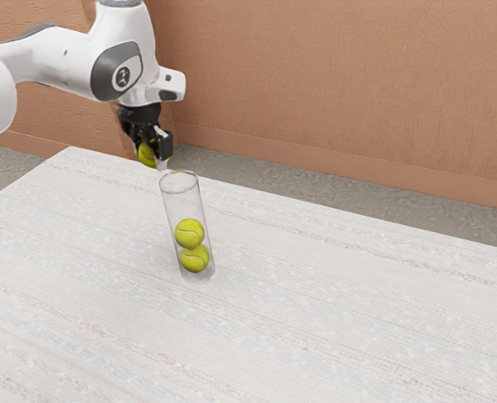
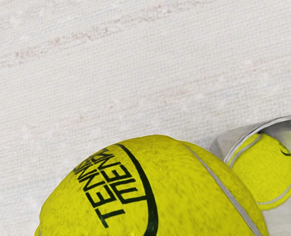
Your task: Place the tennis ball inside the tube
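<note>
Gripper grasps the tennis ball btwn its fingers, in the air, near the rim of the clear tube. Inside are two balls, stacked. I think it is best to centre the ball above the tube w/o touching the rim, then lower gently & release, b/c a push may tip it.

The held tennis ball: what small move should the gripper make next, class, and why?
I would shift the gripper sideways, probably toward the exterior view's right, keeping the ball high until it is over the tube's mouth, before lowering. The ball hangs off to the exterior view's left of the upright tube, and the wrist view shows the mouth beside it, not beneath.
</note>
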